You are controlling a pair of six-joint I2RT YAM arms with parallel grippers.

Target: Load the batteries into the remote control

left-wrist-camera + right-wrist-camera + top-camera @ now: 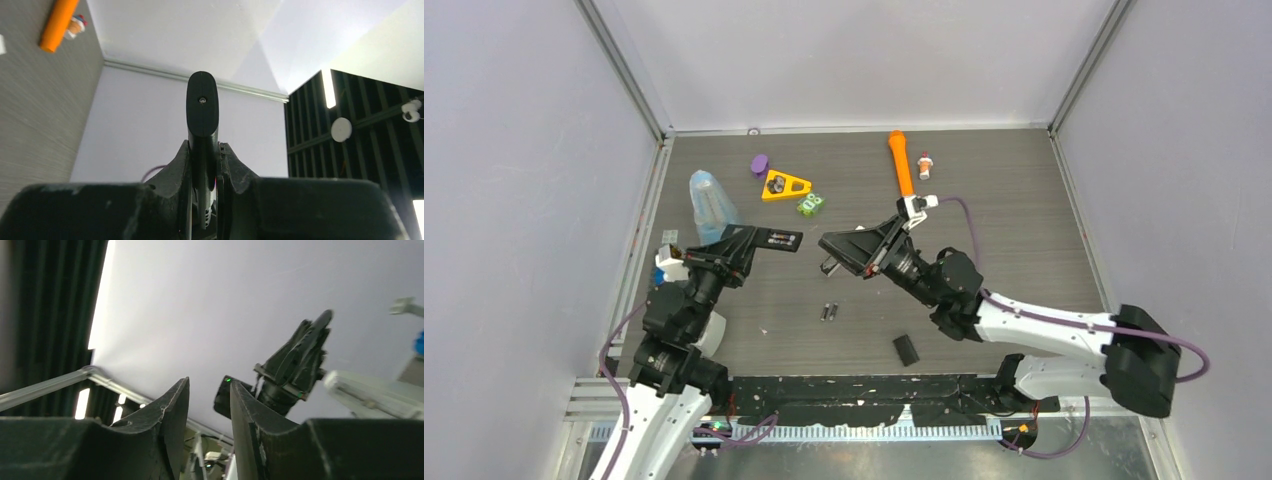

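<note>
Pale walls edged with metal rails box in a dark, wood-grained counter [1024, 220], its far half scattered with clutter: a clear bluish bag [709, 205], an orange tool [902, 160], a yellow triangle [785, 186] and a few smaller bits. The left arm [674, 330] reaches in from the near edge. Its jaws are clamped on the remote control [782, 240], which reads here as a slim dark bar held up off the counter, free end pointing at the right arm [1024, 325]. The right jaws stand parted with nothing between them, near that free end but not touching it. A small dark block [906, 349] lies close to the arm bases; it may be the battery cover, though I cannot tell. Two batteries [828, 312] lie side by side on the counter, below the gap between the arms. The loading step looks underway, with the right arm free. Next it should drop to the pair, pinch one battery and line it up with the remote's bay while the left holds firm.
</note>
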